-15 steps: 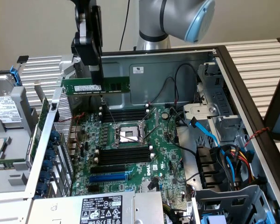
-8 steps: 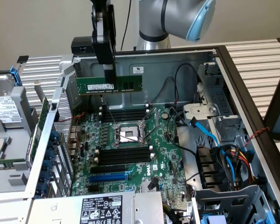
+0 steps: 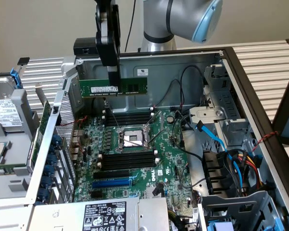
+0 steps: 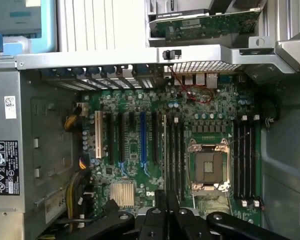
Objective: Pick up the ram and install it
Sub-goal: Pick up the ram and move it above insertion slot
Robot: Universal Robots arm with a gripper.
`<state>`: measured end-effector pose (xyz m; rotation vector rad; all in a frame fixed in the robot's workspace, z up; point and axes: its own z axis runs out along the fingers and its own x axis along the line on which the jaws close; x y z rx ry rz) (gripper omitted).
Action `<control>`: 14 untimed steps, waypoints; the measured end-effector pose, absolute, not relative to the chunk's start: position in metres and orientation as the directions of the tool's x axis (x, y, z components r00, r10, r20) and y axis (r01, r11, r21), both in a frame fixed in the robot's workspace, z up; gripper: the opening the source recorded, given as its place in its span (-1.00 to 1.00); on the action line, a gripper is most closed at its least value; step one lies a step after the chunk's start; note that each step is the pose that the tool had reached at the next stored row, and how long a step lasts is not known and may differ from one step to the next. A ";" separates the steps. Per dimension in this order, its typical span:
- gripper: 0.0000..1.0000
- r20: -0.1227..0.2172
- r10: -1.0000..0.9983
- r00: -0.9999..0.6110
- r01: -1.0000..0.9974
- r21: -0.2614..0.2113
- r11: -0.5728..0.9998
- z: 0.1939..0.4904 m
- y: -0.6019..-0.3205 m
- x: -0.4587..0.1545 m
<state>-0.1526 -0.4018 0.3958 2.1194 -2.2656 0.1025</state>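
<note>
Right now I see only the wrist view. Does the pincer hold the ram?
Observer: Yes, the pincer is shut on the ram, gripping its top edge near the middle.
Operator: Is the ram seated already?
Observer: No, it hangs level in the air above the board.
Operator: Which face shows in the exterior view?
Observer: The face with the white label.

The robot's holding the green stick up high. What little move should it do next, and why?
Probably lower it slowly toward the black slots. The gripper holds the ram by its top edge, level, in the air above the motherboard, running the same way as those slots but not yet touching them.
</note>
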 end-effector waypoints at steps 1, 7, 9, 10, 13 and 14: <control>-0.76 0.073 -0.995 -0.067 -0.998 -0.023 0.066 0.396 -0.401 -0.152; -0.76 0.073 -0.995 -0.069 -0.997 -0.023 0.068 0.396 -0.396 -0.148; -0.76 0.073 -0.995 -0.070 -0.997 -0.023 0.069 0.395 -0.394 -0.146; -0.76 0.073 -0.995 -0.071 -0.997 -0.023 0.069 0.395 -0.393 -0.145; -0.76 0.073 -0.995 -0.072 -0.997 -0.023 0.070 0.395 -0.390 -0.142; -0.76 0.072 -0.995 -0.072 -0.997 -0.023 0.071 0.395 -0.389 -0.142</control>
